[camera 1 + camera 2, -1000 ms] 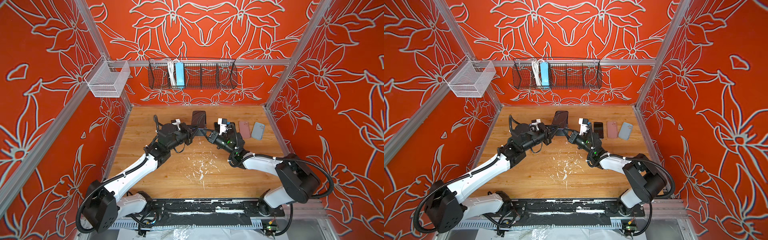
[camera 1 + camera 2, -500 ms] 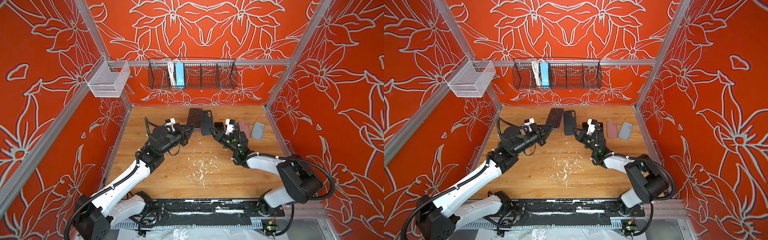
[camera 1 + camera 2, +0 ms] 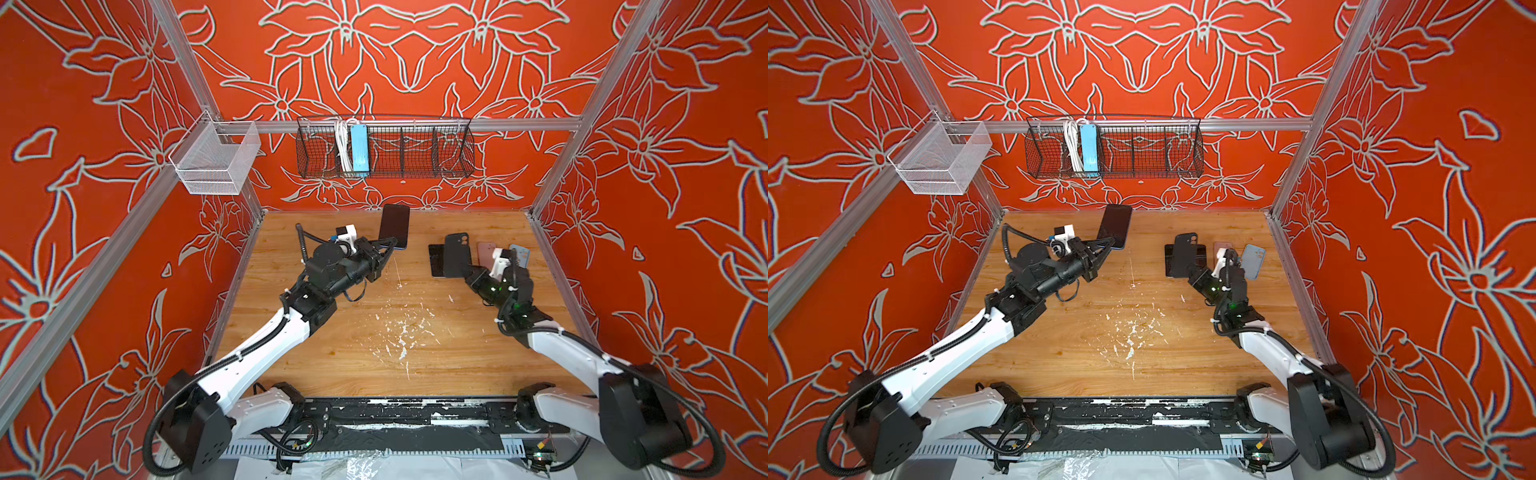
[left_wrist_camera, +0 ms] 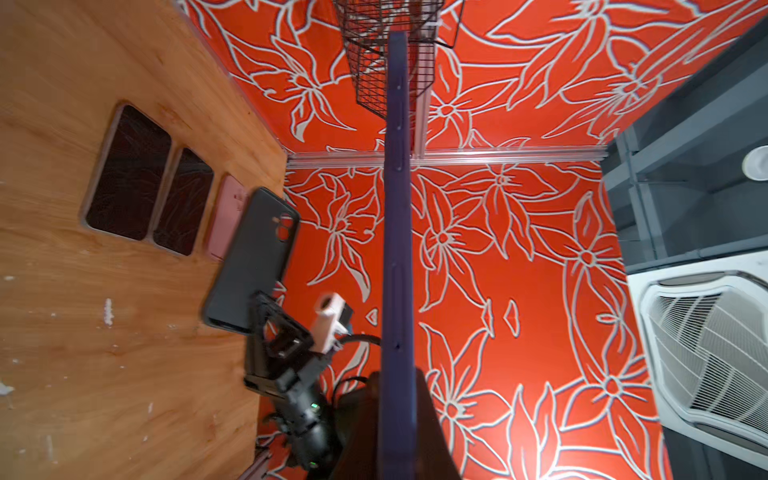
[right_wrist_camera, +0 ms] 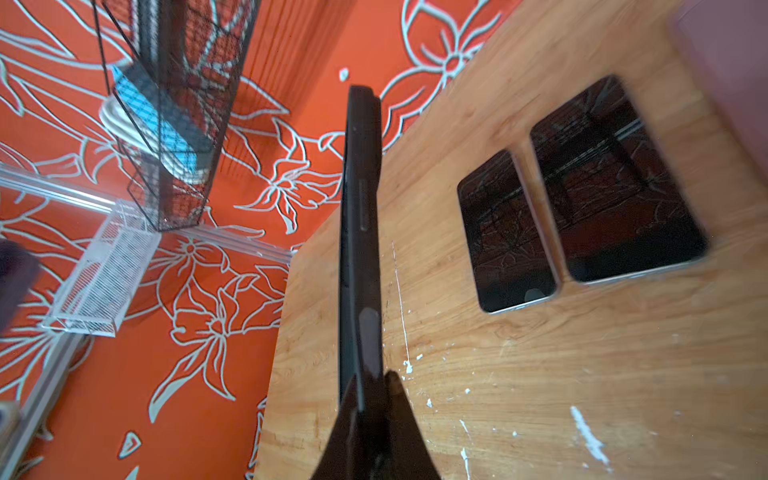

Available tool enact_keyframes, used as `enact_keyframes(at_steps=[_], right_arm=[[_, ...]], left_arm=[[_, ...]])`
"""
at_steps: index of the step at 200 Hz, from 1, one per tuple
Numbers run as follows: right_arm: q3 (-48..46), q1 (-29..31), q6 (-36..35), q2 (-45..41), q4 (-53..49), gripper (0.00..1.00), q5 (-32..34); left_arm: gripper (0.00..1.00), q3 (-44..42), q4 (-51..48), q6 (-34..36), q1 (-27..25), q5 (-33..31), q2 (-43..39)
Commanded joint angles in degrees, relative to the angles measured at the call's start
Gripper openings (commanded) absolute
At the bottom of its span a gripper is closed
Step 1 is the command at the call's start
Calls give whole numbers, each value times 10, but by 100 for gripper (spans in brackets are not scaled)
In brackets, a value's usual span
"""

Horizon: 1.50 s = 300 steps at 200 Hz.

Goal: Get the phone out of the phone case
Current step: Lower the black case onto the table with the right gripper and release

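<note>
Where the left arm reaches: left fingers (image 3: 384, 248) pinch the lower edge of the phone (image 3: 395, 226), which rises bare beyond the fingertips, clear of the bench (image 3: 374, 332).
Phone case: black phone case (image 3: 456, 255), well apart from the phone, clamped at its lower end between the right fingers (image 3: 470, 273).
Under the case: two dark phones (image 5: 615, 183) flat on the bench, just beyond the right fingers.
Beside the right fingers: pink case (image 3: 484, 250) and blue case (image 3: 521, 252), lying flat.

Edge-on phone (image 4: 397, 232), tight between the fingers (image 4: 358, 428)
</note>
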Motion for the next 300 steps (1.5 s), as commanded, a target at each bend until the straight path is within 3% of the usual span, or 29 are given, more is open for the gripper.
enact_keyframes(at_steps=[1,47,80,133,186,207,237,265,300], right_arm=[[7,-75,-61,-60,-197,2,-92],[15,-216,-151,-90,-358,2,-203],[17,-252,-203,-71,-418,2,-210],[-2,-291,-250,3,-416,3,-212],[-2,-320,-270,46,-416,8,-173],[-3,-324,-271,62,-414,18,-155],[-1,-328,-270,51,-425,50,-102],[15,-329,-278,31,-450,61,-57],[39,-329,-284,-11,-479,67,-21]], left_arm=[[0,20,71,71,2,4,43],[0,60,97,165,7,-2,141],[0,79,125,185,9,1,206],[0,102,131,186,21,5,264],[0,114,158,168,37,26,302],[0,119,174,160,41,34,320],[0,140,139,191,41,31,333],[0,145,134,191,41,31,357],[0,140,146,190,37,17,387]])
